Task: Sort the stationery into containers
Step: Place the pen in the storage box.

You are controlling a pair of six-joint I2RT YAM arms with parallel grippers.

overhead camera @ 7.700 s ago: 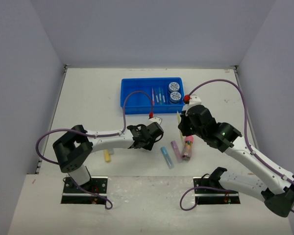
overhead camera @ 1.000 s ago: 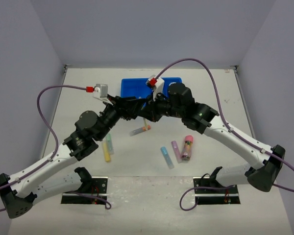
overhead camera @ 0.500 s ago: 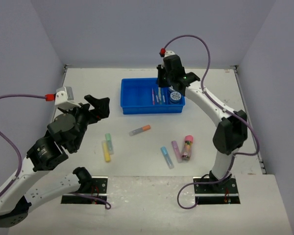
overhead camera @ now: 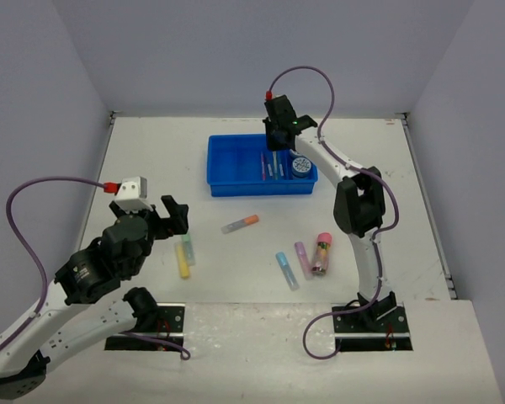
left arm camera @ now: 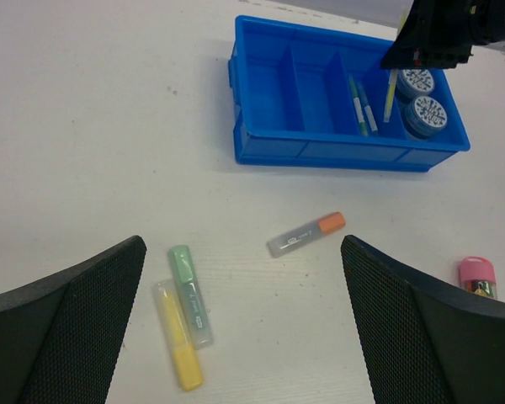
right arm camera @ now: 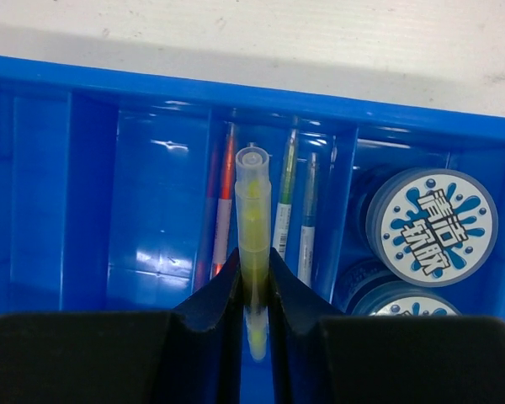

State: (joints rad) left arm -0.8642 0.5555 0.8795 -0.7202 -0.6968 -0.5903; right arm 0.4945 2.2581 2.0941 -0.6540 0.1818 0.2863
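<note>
Over the blue tray (overhead camera: pixel 236 172) toward the tabletop's far edge, the right jaws clamp a yellow highlighter (right arm camera: pixel 254 244) above the stowed pens (right arm camera: pixel 225 202) and discs (right arm camera: pixel 429 220), while the left jaws gape empty and the green marker (overhead camera: pixel 187 248), yellow marker (overhead camera: pixel 183 263), orange-capped marker (overhead camera: pixel 240 224), blue marker (overhead camera: pixel 286 270), purple marker (overhead camera: pixel 304 260) and pink tube (overhead camera: pixel 322 252) lie unsorted nearer the near edge.

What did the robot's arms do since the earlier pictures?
The right pincer carried a pale yellow marker from the table to the bright blue plastic tray and grips it above the pen slot. The left pincer opened and pulled back leftward. The blue marker, purple marker, pink tube and round discs stayed put.
</note>
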